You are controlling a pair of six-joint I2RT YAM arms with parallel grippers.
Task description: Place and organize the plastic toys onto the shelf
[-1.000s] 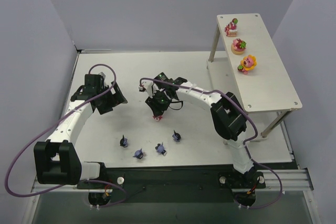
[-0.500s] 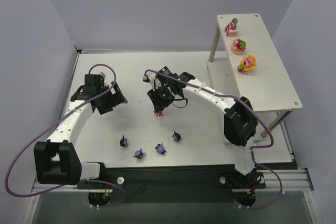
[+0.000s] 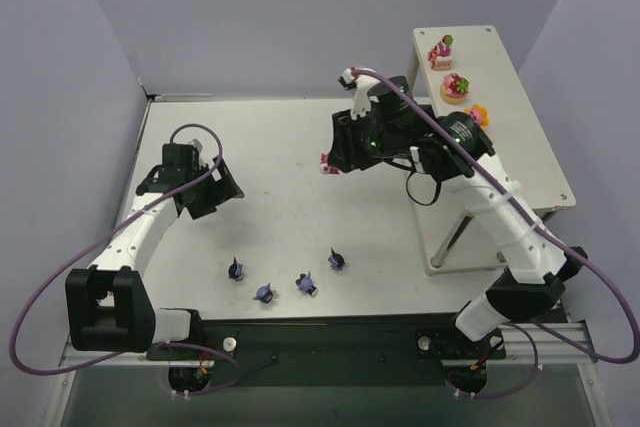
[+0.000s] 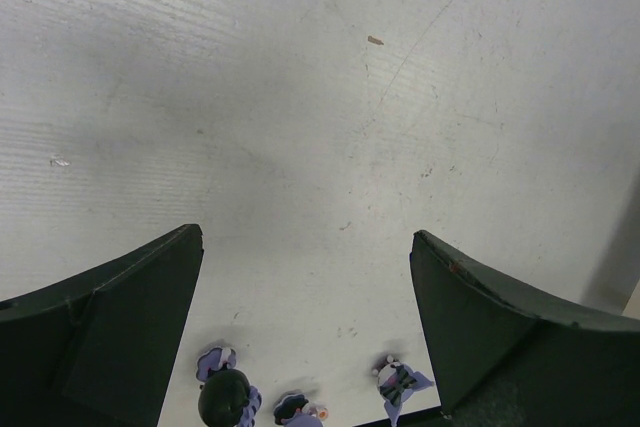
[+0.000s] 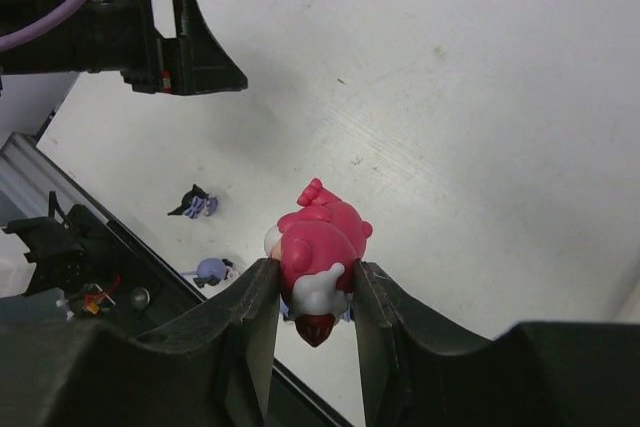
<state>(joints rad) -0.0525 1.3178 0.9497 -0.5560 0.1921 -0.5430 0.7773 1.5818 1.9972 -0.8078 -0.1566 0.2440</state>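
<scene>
R gripper [image 5: 312,292] clenched on pink toy [image 5: 318,232], L gripper [image 4: 307,237] spread wide, 3 bright toys [image 3: 455,87] on shelf [image 3: 520,147] top, 4 dark toys [image 3: 305,284] on table [image 3: 270,147]

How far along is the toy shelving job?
Done: three bright toys stand on the shelf. In hand: the right claw grips a pink toy in the air. Remaining: four dark toys on the table; left claw open, empty.

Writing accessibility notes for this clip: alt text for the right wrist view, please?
The right tool is shut on a pink toy, held above the white table. A dark purple toy and a second purple toy stand on the table at lower left; the left tool shows at top left.
</scene>
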